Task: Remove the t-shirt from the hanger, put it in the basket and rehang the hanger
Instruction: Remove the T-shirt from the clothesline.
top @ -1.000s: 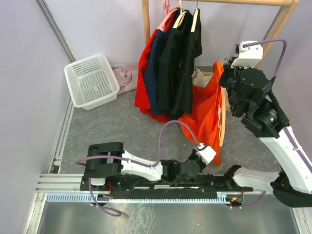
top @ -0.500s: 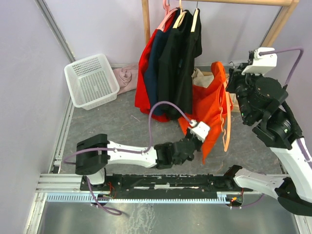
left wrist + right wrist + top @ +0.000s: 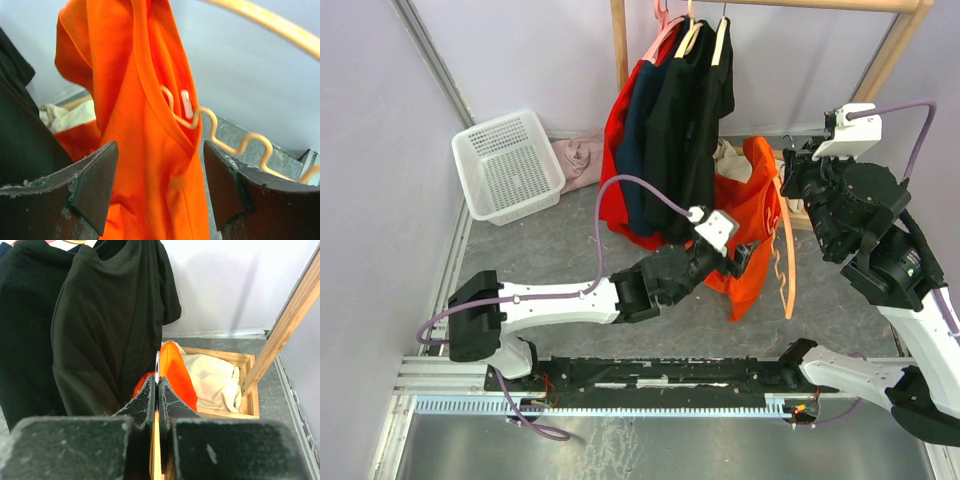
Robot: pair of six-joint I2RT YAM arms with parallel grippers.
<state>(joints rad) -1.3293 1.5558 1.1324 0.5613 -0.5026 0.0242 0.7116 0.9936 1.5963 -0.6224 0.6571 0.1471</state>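
The orange t-shirt (image 3: 752, 215) hangs bunched on a peach plastic hanger (image 3: 787, 270), half slid off one side. My right gripper (image 3: 800, 165) is above it, shut on the hanger's metal hook (image 3: 157, 365); the orange t-shirt (image 3: 176, 367) shows just beyond the right gripper (image 3: 158, 385). My left gripper (image 3: 745, 255) is at the shirt's near side, open. In the left wrist view the left gripper (image 3: 160, 190) has its fingers (image 3: 95, 180) spread, with the orange t-shirt (image 3: 140, 125) hanging loose beyond the gap. The hanger's wavy bar (image 3: 215, 125) pokes out of the neck opening.
Red, navy and black shirts (image 3: 665, 140) hang on a wooden rack (image 3: 618, 40) just left of the orange one. A wooden box with cream cloth (image 3: 215, 375) sits behind. A white basket (image 3: 508, 165) and a pink cloth (image 3: 578, 160) lie at the back left.
My left gripper rose from the shirt's lower hem toward its middle and opened, letting the fabric go. The right arm shifted the hanger slightly, and more bare hanger now shows.
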